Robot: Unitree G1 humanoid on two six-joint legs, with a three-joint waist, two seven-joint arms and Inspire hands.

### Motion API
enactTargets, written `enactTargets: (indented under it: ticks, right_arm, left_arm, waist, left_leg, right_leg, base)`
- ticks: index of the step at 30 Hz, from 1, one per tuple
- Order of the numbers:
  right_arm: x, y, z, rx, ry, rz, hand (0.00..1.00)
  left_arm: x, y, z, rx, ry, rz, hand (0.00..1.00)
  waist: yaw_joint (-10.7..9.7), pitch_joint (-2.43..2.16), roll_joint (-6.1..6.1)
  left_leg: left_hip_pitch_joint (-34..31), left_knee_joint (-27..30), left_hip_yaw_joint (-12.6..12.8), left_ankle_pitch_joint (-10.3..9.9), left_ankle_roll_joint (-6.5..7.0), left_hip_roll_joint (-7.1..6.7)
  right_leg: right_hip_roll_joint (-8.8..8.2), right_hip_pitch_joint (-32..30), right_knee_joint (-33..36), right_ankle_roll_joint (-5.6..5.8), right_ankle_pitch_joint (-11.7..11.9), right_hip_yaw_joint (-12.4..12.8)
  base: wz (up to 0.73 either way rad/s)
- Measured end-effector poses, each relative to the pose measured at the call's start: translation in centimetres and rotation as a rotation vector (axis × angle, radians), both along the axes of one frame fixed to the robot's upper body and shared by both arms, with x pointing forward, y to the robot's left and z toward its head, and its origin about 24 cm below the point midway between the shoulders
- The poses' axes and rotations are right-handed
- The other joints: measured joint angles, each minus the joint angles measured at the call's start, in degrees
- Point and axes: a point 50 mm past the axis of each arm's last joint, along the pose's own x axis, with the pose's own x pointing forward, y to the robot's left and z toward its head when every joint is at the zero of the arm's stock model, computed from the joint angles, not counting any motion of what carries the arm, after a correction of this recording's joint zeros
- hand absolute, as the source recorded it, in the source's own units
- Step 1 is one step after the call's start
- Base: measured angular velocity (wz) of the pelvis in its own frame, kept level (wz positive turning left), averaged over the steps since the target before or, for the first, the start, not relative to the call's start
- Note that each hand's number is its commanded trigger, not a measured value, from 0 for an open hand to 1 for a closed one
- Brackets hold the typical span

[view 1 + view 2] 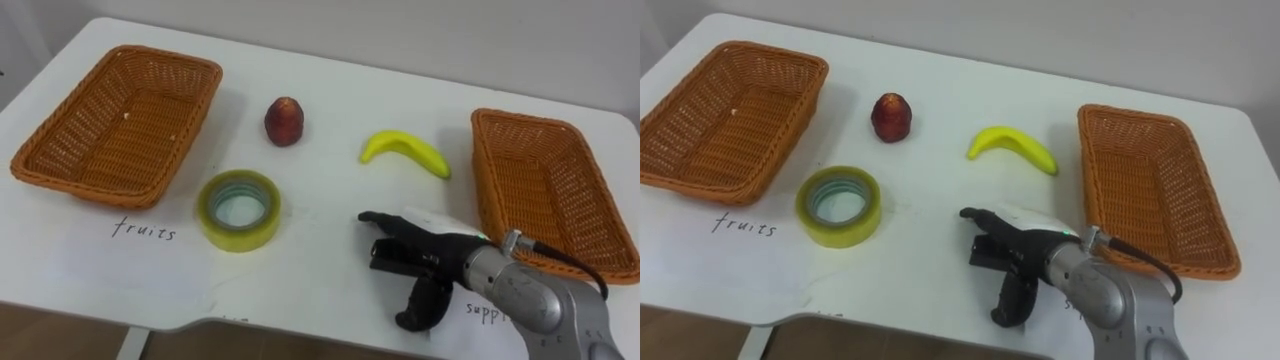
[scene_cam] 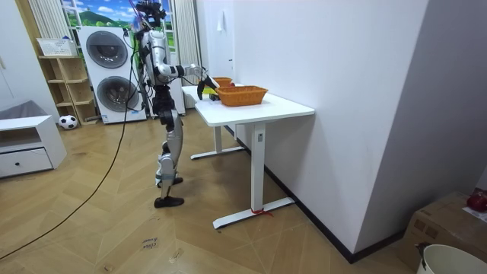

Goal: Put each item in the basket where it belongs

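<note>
Fruit first: found red fruit upright on white table, nearer the left basket than the right basket. Found banana flat on tabletop to the right of it, apart from it, near right basket but not touching. Logged both as outside the baskets.

Spotted yellowish tape roll lying flat, hole up, in front of red fruit and just beside left basket's near corner, w/o touching it. Noted handwritten paper label on table in front of left basket, next to tape roll.

Caught right hand low over table's front edge, right of centre, in front of banana and well apart from tape roll. Read it as released: fingers stretched out toward robot's left, thumb hanging down, clasping nothing. Made out the hand's own white shell just behind the fingers, partly hidden.

In room view, placed robot upright at table's end on the room view's left, one arm reaching out over the top, w/ washing machines behind it.
</note>
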Motion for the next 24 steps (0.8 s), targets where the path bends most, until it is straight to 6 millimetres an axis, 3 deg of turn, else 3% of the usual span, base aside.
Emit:
enactTargets:
  ticks: [13, 24]
  right_arm:
    - [0.4, -1.0, -0.3, -0.041, -0.045, -0.075, 0.00]
    - [0.5, -1.2, -0.4, -0.042, -0.059, -0.096, 0.00]
  left_arm:
    - [0.3, 0.2, 0.2, 0.010, -0.012, 0.011, 0.00]
    - [0.5, 0.3, 0.3, 0.033, -0.026, 0.018, 0.00]
  waist:
    - [-0.1, 0.22, -0.35]
    - [-0.9, 0.24, 0.39]
  left_leg:
    - [-0.3, 0.0, 0.2, 0.2, 0.02, -0.01]
    - [0.2, -0.1, 0.1, 0.4, 0.36, -0.50]
  right_leg:
    - [-0.01, -0.6, 0.2, 0.00, 0.0, 0.2]
    - [-0.47, 0.1, 0.1, 0.00, 0.0, 0.3]
  base:
    - [-0.01]
    - [0.00]
